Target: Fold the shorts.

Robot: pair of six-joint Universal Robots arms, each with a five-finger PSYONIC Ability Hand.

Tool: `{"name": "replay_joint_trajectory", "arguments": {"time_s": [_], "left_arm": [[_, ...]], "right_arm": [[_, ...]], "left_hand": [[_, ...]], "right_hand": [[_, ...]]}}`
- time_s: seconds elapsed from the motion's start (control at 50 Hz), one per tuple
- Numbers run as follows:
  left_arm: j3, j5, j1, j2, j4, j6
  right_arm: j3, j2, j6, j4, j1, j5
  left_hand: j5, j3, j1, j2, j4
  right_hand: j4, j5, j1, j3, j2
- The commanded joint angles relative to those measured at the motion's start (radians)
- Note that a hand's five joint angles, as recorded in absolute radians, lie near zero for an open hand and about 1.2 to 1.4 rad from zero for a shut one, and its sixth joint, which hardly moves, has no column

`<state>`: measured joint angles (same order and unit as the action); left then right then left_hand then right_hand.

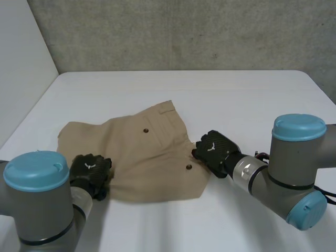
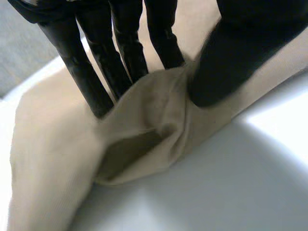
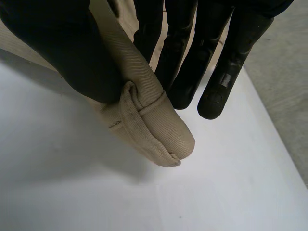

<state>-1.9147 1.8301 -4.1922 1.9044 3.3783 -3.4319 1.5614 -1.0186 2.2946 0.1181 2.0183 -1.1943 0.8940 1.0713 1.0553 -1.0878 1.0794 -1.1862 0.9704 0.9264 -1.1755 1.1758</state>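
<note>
Tan shorts (image 1: pixel 144 157) lie spread on the white table (image 1: pixel 210 94), two dark buttons showing. My left hand (image 1: pixel 90 173) is at their near left edge. In the left wrist view its fingers (image 2: pixel 103 72) and thumb (image 2: pixel 226 62) pinch a raised fold of the tan cloth (image 2: pixel 149 130). My right hand (image 1: pixel 214 149) is at the shorts' right edge, near the waistband. In the right wrist view its thumb (image 3: pixel 62 53) and fingers (image 3: pixel 187 62) pinch a stitched corner of the cloth (image 3: pixel 154 130), lifted off the table.
A grey concrete wall (image 1: pixel 184 31) rises behind the table's far edge. A pale panel (image 1: pixel 21 63) stands at the left. Bare tabletop lies beyond the shorts and to their right.
</note>
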Motion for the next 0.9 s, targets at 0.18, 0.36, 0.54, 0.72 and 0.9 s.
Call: {"name": "replay_joint_trajectory", "arguments": {"time_s": [0.18, 0.36, 0.54, 0.72, 0.9], "left_arm": [[0.097, -0.002, 0.035, -0.278, 0.007, -0.125], [0.345, -0.008, 0.058, -0.596, -0.186, -0.124], [0.473, -0.011, 0.06, -0.461, -0.208, -0.124], [0.559, -0.015, 0.02, -0.066, -0.205, -0.055], [0.944, 0.0, -0.034, 0.385, -0.204, -0.018]], "right_arm": [[-0.02, -0.331, 0.181, -0.146, -0.009, -0.022], [-0.332, -0.495, 0.281, -0.415, -0.042, -0.065], [-0.532, -0.476, 0.33, -0.488, -0.046, -0.07], [-0.702, -0.149, 0.322, -0.483, 0.02, -0.152], [-1.17, 0.314, 0.322, -0.363, 0.06, -0.384]], "left_hand": [[0.328, 0.325, 0.341, -0.308, 0.317], [0.328, 0.325, 0.341, -0.308, 0.317], [0.328, 0.325, 0.341, -0.308, 0.317], [0.328, 0.325, 0.341, -0.308, 0.317], [-0.439, -0.442, -0.425, 0.458, -0.45]], "right_hand": [[-0.21, 0.251, 0.47, -0.221, 0.22], [-0.21, 0.251, 0.47, -0.221, 0.22], [-0.21, 0.251, 0.47, -0.221, 0.22], [-0.21, 0.251, 0.47, -0.221, 0.22], [0.594, -0.553, -0.334, 0.583, -0.584]]}}
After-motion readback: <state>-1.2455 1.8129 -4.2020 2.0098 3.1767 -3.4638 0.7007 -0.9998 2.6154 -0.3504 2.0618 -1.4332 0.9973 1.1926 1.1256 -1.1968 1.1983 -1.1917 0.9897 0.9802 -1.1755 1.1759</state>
